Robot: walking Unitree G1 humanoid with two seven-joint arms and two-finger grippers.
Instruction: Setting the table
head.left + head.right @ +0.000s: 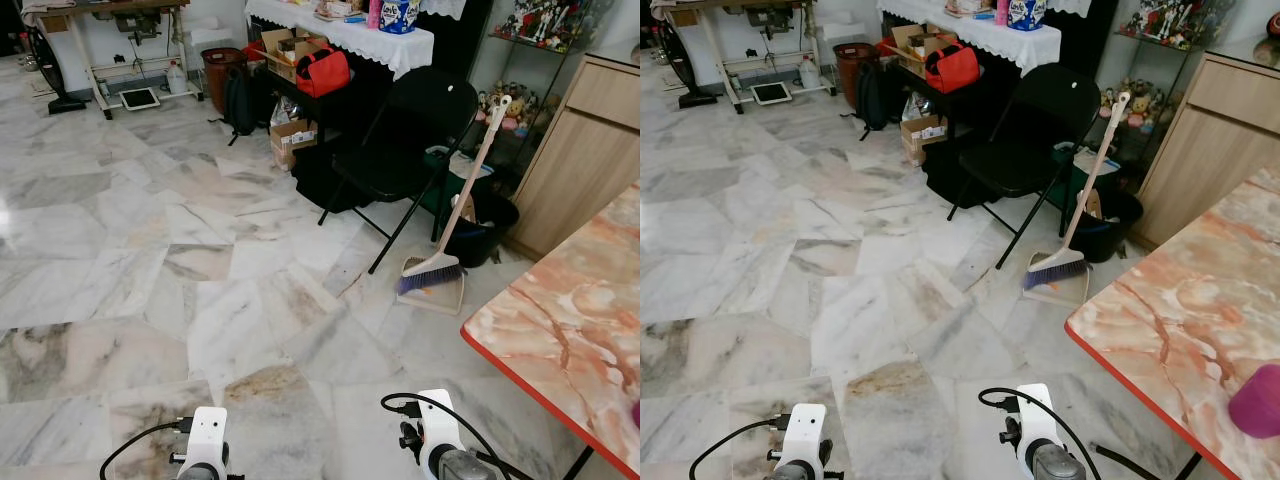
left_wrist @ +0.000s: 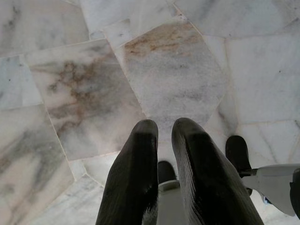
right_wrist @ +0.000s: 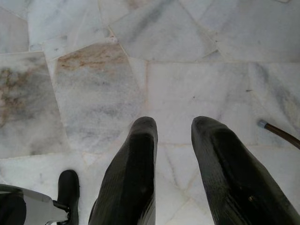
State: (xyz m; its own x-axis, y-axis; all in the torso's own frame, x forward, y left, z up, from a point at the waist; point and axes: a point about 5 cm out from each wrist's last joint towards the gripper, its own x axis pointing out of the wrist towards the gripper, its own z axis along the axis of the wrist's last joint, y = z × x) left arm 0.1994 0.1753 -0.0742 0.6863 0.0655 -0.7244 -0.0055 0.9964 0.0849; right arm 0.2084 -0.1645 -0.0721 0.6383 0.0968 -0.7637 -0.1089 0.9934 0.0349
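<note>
Both arms hang over the veined marble floor (image 1: 200, 250). The left end effector (image 2: 164, 136) is nearly closed; the right end effector (image 3: 173, 133) gapes, empty. A pink cup (image 1: 1258, 400) sits on the glossy, red-edged marble bench (image 1: 1180, 300).

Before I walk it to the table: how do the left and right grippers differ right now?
The left gripper has its fingers close together with only a thin gap; the right gripper has its fingers plainly apart. The left hangs over a brown-stained floor tile, the right over paler tiles nearer the table. Both point down, holding nothing.
</note>
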